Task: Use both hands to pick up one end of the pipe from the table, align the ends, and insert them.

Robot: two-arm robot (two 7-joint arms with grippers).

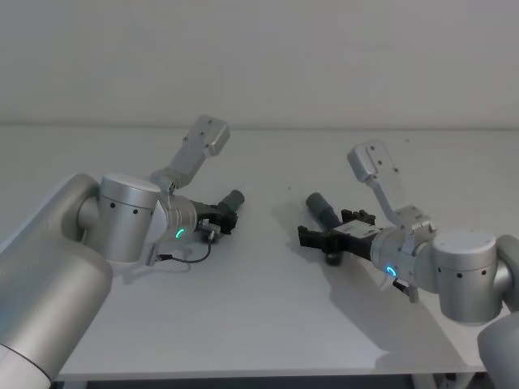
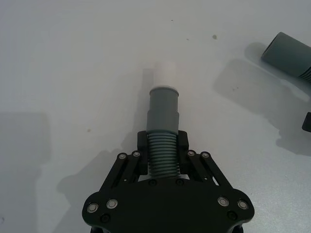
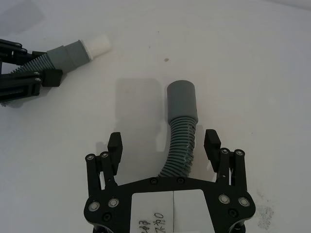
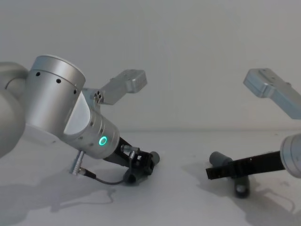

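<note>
My left gripper [image 2: 162, 143] is shut on the ribbed middle of one grey pipe piece [image 2: 163, 104], whose whitish tip [image 2: 164, 73] points away from the gripper, low over the white table [image 2: 73, 73]. In the head view this gripper [image 1: 220, 215] sits left of centre. The other pipe piece [image 3: 182, 104], bent and ending in a plain grey socket, lies on the table between the fingers of my open right gripper [image 3: 163, 141]; the pads stand clear of it on both sides. The head view places the right gripper [image 1: 312, 237] and its piece [image 1: 322, 207] right of centre, a gap between the two pieces.
Bare table [image 1: 268, 308] stretches between and in front of the arms. A plain wall [image 1: 259, 57] stands behind the table's far edge. A thin black cable [image 1: 190, 258] loops under the left wrist. The front table edge [image 1: 268, 376] is near the bottom of the head view.
</note>
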